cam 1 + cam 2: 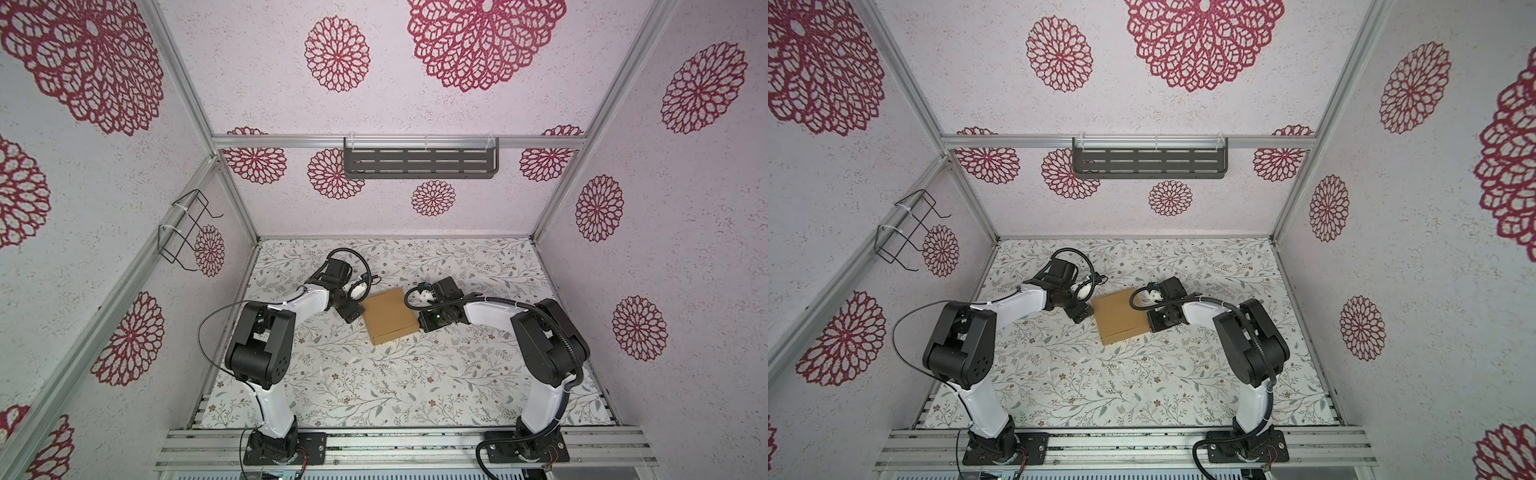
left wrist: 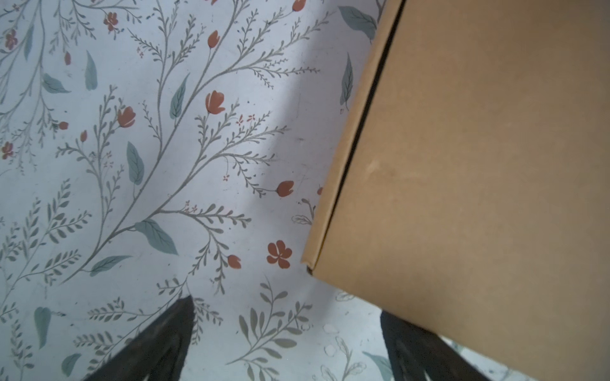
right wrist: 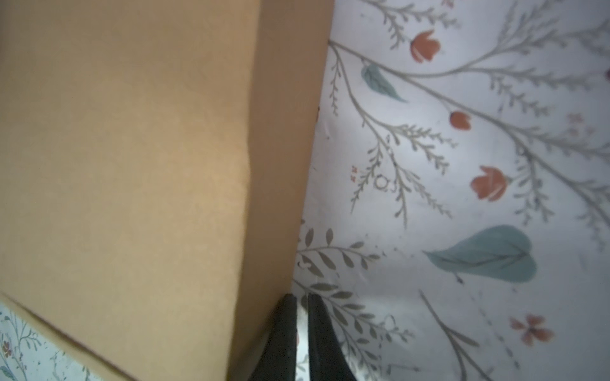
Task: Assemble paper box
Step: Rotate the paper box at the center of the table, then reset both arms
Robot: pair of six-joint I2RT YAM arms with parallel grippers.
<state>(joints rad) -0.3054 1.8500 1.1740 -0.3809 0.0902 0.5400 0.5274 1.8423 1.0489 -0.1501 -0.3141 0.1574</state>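
1. Left tool (image 2: 285, 311) is hanging spread wide beside the paper box (image 1: 388, 316); the right tool (image 3: 301, 298) is sitting pressed together, empty, just beside its opposite wall.
2. Lying closed on the surface (image 1: 374, 386) between them, the box is looking folded up, contents hidden; little seems left.
3. Farther back, the wire basket (image 1: 183, 232) and wall shelf (image 1: 419, 162) are showing nothing inside.

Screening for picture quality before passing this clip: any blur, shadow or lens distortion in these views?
Both top views: sharp, evenly lit. Left wrist: tan cardboard box sharp, soft shadow band across the floral table cover. Right wrist: box and right gripper slightly blurred.
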